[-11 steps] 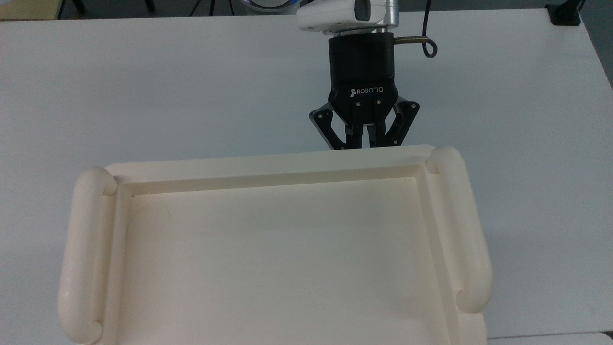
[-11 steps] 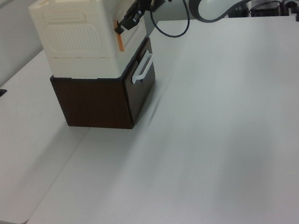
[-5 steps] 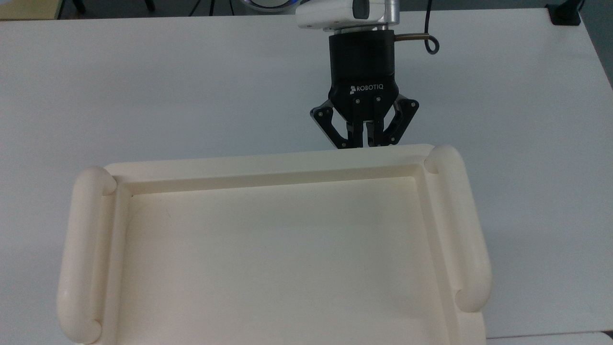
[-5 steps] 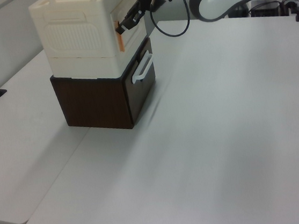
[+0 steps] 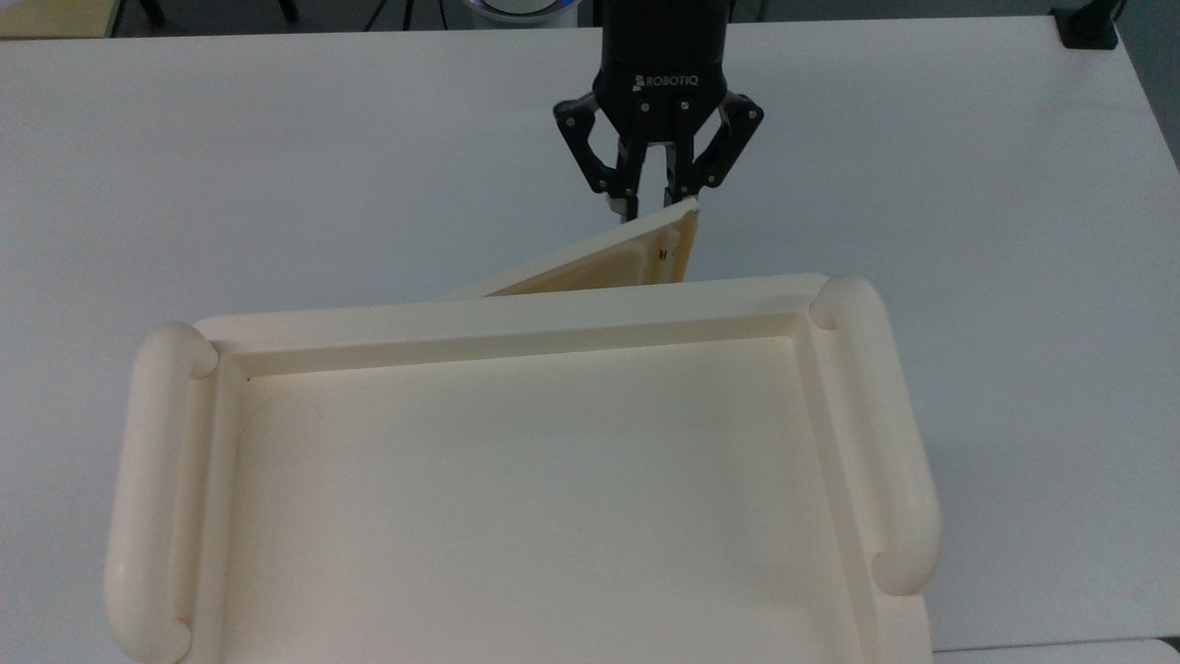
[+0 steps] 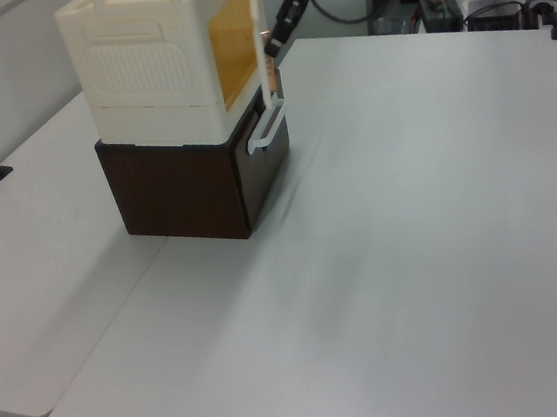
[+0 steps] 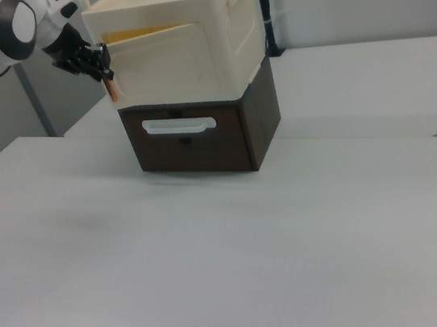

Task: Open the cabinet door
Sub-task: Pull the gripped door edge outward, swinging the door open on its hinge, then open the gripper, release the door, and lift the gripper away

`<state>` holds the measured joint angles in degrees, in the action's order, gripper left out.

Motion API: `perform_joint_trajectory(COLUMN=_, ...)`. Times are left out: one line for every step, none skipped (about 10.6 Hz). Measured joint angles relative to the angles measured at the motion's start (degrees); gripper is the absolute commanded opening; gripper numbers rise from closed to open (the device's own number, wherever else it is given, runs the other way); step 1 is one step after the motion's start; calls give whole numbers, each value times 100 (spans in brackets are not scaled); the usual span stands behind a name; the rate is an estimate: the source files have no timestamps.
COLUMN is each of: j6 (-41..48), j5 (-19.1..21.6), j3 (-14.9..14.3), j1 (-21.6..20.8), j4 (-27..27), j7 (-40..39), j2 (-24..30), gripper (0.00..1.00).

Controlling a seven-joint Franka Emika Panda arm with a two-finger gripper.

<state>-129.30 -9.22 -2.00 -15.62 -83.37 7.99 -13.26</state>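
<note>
Pincer (image 5: 657, 205) at copper handle of cabinet door (image 5: 604, 261), near its free edge, for leverage far from hinge. Door stands partly swung out from cream cabinet (image 6: 157, 66) atop dark drawer unit (image 7: 198, 134) on table (image 5: 277, 138). Judged: opening underway, wider swing left.

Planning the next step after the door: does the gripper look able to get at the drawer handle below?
Probably yes. The handle sits exposed on the dark drawer front, just under the gripper, which is at the door's copper handle and would have to let go first.
</note>
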Motion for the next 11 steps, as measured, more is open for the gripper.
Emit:
perform_joint_trajectory(j6=436, j5=109, j3=-19, j1=75, j4=-13, j7=-2, j2=97, gripper=100)
perform_joint_trajectory(j6=853, j5=154, j3=-30, j1=161, j4=-17, j7=-4, j2=181, gripper=100)
perform_joint_trajectory(j6=1233, j5=155, j3=-53, j1=233, j4=-17, j7=-20, j2=273, gripper=100)
perform_joint_trajectory(j6=1524, j5=155, j3=-88, j1=280, j4=1, j7=-114, j2=387, gripper=100)
perform_joint_trajectory(j6=1860, j5=155, j3=-127, j1=299, j4=61, j7=-259, j2=513, gripper=100)
perform_joint_trajectory(j6=2191, j5=155, j3=-135, j1=329, j4=162, j7=-392, j2=626, gripper=100)
perform_joint_trajectory(j6=2482, j5=156, j3=-138, j1=360, j4=285, j7=-537, j2=709, gripper=100)
perform_joint_trajectory(j6=2619, j5=231, j3=-141, j1=397, j4=377, j7=-643, j2=769, gripper=100)
perform_joint_trajectory(j6=2629, j5=463, j3=-143, j1=442, j4=477, j7=-748, j2=799, gripper=100)
perform_joint_trajectory(j6=2629, j5=675, j3=-143, j1=454, j4=610, j7=-802, j2=800, gripper=100)
perform_joint_trajectory(j6=2523, j5=829, j3=-127, j1=439, j4=711, j7=-807, j2=800, gripper=100)
